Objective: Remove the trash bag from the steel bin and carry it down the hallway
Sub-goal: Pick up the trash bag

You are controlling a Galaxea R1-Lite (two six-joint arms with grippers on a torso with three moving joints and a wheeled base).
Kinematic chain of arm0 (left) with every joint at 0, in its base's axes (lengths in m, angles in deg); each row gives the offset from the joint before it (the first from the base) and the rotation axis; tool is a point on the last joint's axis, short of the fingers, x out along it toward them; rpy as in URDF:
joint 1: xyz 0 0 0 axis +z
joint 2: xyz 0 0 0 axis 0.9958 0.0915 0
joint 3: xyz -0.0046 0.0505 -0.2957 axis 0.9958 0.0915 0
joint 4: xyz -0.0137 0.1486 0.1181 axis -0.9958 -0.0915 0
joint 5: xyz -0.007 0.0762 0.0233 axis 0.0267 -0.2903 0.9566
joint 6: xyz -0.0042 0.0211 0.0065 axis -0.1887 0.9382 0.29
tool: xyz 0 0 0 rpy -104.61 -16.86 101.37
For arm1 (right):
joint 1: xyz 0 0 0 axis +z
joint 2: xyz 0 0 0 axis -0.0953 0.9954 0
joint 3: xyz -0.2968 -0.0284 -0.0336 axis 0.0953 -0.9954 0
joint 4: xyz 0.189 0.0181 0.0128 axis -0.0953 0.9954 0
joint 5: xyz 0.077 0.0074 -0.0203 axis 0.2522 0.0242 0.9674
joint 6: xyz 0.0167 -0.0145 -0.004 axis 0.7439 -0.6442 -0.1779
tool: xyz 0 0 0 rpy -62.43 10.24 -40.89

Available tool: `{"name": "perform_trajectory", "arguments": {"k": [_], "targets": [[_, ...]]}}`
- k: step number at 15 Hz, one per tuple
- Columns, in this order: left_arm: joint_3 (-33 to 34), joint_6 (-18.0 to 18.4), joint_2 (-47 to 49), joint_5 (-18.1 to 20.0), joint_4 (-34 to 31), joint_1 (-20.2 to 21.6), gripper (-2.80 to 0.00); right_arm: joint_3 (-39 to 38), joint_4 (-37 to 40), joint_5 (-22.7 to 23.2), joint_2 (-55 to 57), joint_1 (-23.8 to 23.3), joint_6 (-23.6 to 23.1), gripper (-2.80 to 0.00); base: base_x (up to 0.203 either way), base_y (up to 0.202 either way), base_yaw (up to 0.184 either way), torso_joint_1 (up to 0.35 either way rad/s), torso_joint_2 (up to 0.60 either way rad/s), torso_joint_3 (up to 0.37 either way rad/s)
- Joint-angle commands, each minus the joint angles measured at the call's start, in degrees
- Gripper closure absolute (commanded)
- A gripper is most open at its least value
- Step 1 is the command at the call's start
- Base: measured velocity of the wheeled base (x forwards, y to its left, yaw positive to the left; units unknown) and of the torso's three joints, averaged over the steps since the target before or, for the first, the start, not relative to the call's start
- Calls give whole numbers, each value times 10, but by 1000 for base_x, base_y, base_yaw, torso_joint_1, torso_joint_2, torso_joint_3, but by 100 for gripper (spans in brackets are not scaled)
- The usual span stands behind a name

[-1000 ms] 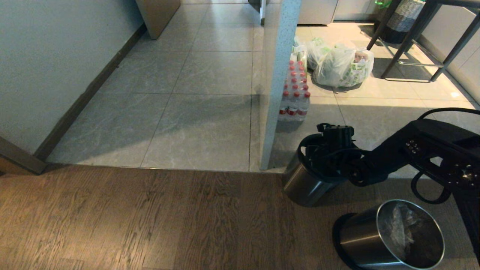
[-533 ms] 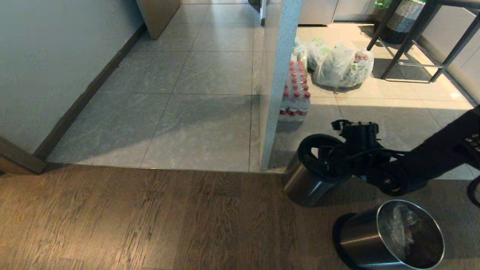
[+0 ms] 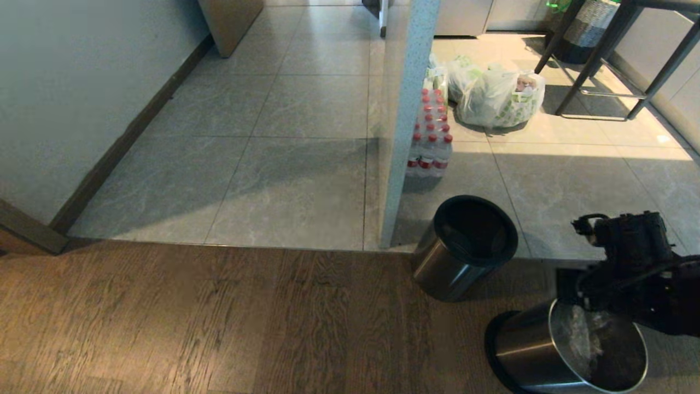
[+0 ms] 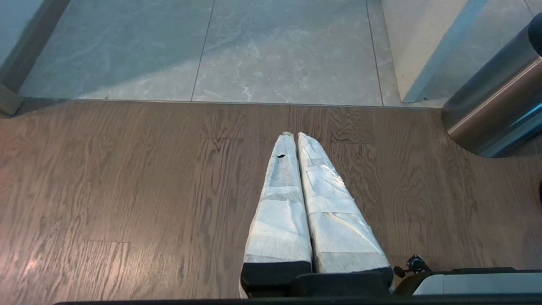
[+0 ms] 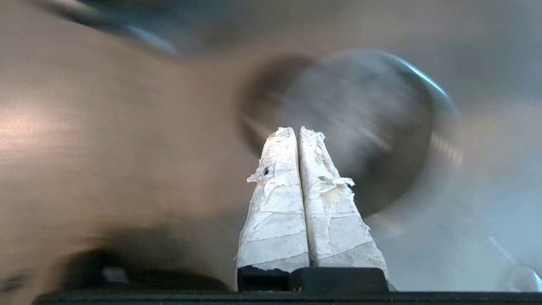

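Swung away from the black-lined bin (image 3: 465, 246) it was reaching over a second ago, the right gripper (image 5: 298, 134) now hangs above the far rim of the steel bin (image 3: 525, 350) — its taped fingers pressed together on nothing. Inside that bin the trash bag (image 3: 582, 334) lies crumpled against the shiny wall. Over the wooden floor (image 4: 127, 190) the left gripper (image 4: 295, 136) sits parked (fingers together, empty).
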Motion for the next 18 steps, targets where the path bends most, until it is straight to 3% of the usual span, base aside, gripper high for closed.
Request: {"name": "perform_trajectory", "arguments": {"k": [1, 5, 9, 12, 13, 15, 18], "targets": [[2, 0, 1, 0, 0, 0, 0, -44, 20, -21, -33, -36, -1, 0, 0, 0, 0, 0, 0, 0], [2, 0, 1, 0, 0, 0, 0, -62, 1, -22, 70, -76, 11, 0, 0, 0, 0, 0, 0, 0], [2, -1, 1, 0, 0, 0, 0, -42, -70, 2, 188, -167, 16, 0, 0, 0, 0, 0, 0, 0], [2, 0, 1, 0, 0, 0, 0, -11, -73, 18, 227, -238, -19, 0, 0, 0, 0, 0, 0, 0], [2, 0, 1, 0, 0, 0, 0, -7, -73, 26, 229, -252, -39, -280, 0, 0, 0, 0, 0, 0], [2, 0, 1, 0, 0, 0, 0, 3, -79, 58, 255, -264, -65, -280, 0, 0, 0, 0, 0, 0], [2, 0, 1, 0, 0, 0, 0, 48, -106, 118, 294, -265, -62, -280, 0, 0, 0, 0, 0, 0]]}}
